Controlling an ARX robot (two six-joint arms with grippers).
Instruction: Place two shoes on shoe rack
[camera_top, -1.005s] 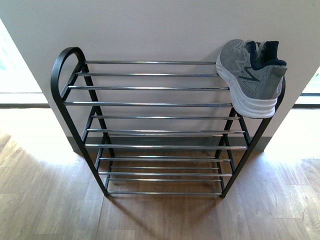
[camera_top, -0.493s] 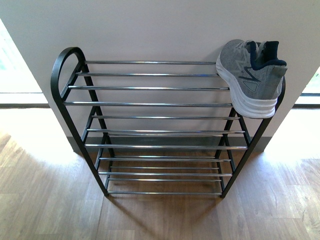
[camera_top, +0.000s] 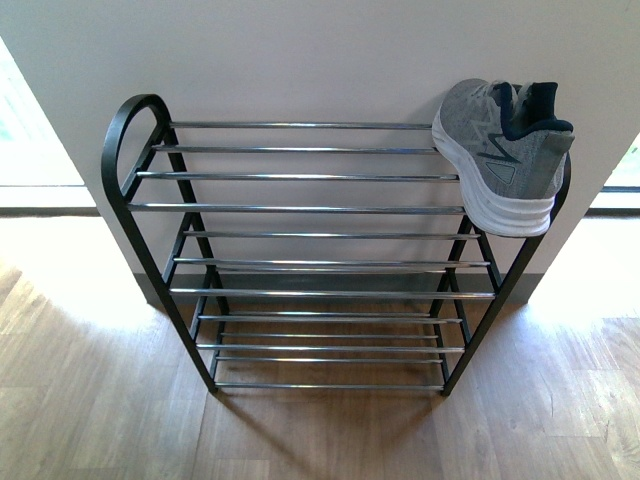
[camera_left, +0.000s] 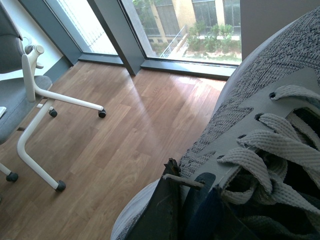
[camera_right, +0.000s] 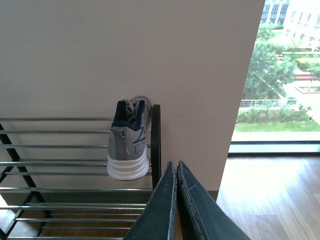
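While one light grey knit sneaker with thick white sole (camera_top: 500, 150) rests on the top tier, right end, of the black metal shoe rack with chrome rods (camera_top: 300, 208), we log its grey laced mate (camera_left: 260, 100) clamped in our left pincer (camera_left: 187, 192), not yet racked. Right pincer (camera_right: 176, 170): pressed together, empty. Placed: one of two.

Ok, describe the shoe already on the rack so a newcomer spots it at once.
Against the pale wall stands a black shoe rack with chrome rods. At the right end of its top tier sits a grey knit sneaker with thick white sole and navy lining. It is the only item on the rack; the other sneaker is in the left gripper.
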